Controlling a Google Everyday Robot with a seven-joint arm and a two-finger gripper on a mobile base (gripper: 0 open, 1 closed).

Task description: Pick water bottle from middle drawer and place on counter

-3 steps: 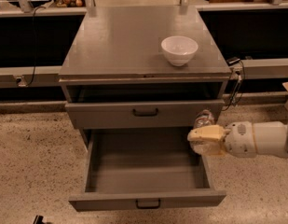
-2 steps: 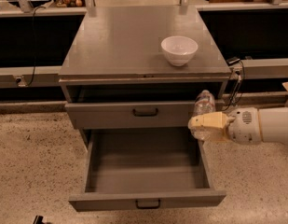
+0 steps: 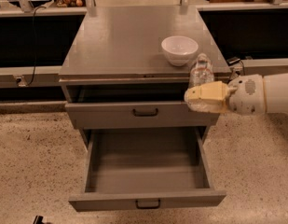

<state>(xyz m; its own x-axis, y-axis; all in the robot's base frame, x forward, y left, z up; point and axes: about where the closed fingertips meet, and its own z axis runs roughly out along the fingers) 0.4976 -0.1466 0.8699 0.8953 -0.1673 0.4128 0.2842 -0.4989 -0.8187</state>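
Observation:
The water bottle (image 3: 201, 70), clear with a pale cap, stands upright in my gripper (image 3: 205, 98), level with the front right edge of the counter (image 3: 120, 41). The tan fingers (image 3: 209, 94) are shut on the bottle's lower part and hide it. My white arm reaches in from the right. The middle drawer (image 3: 148, 169) is pulled fully out below, and its grey inside holds nothing. It has a small black handle on its front.
A white bowl (image 3: 179, 49) sits on the counter's right front, just behind and left of the bottle. Another drawer front with a black handle (image 3: 145, 112) is shut above the open drawer. Shelves with clutter run along the back. The floor is speckled.
My gripper has risen with the bottle from beside the open drawer's right side to the height of the counter's front edge.

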